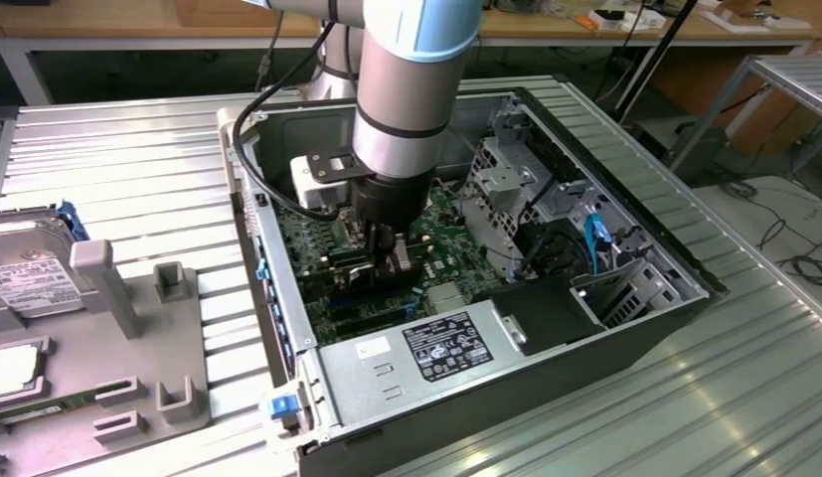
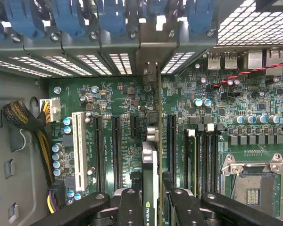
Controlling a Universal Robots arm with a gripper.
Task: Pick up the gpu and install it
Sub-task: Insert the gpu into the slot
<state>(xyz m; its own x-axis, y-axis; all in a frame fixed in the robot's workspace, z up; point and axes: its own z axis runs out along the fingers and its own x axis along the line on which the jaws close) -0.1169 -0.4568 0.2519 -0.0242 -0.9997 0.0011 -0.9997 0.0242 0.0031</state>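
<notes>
Fingers point(image 2: 150, 207) clamped on gpu point(image 2: 150, 165), edge-on above motherboard point(image 2: 108, 94) slot; keep card vertical, bracket aligned with rear opening.

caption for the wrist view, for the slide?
Gripper holds the gpu on edge over the motherboard, its bracket at the case's rear slot openings.

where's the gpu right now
The gpu stands on edge in the tool, over the motherboard inside the open computer case, between two black expansion slots in the wrist view.
</notes>
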